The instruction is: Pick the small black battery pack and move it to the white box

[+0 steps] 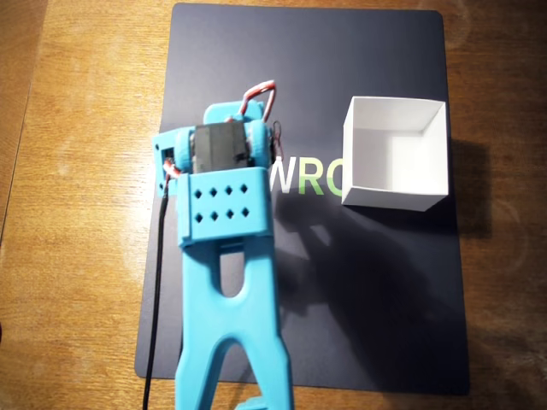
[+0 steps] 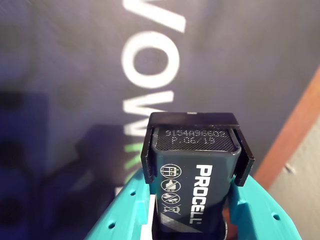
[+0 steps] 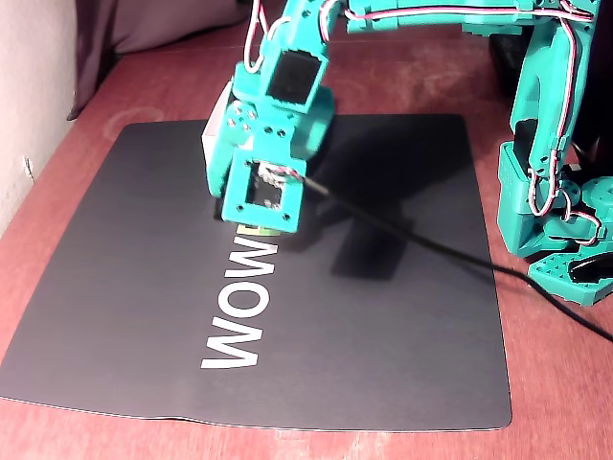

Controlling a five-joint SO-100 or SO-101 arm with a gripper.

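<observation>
Above the dark mat [image 1: 367,299], the arm reaches forward, its tool [image 2: 192,220] clamped on the battery pack [image 2: 195,165], left of the white box [image 1: 395,155] in the overhead view.

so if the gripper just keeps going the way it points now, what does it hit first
Most likely the dark mat with its white lettering. In the wrist view the gripper, shut on the battery pack, points down at it with nothing between. The white box sits off to the side. Height is unclear.

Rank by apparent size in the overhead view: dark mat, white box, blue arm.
1. Dark rectangular mat, clearly largest.
2. Blue plastic arm, though it sits nearer the camera.
3. Square white paper box.
</observation>
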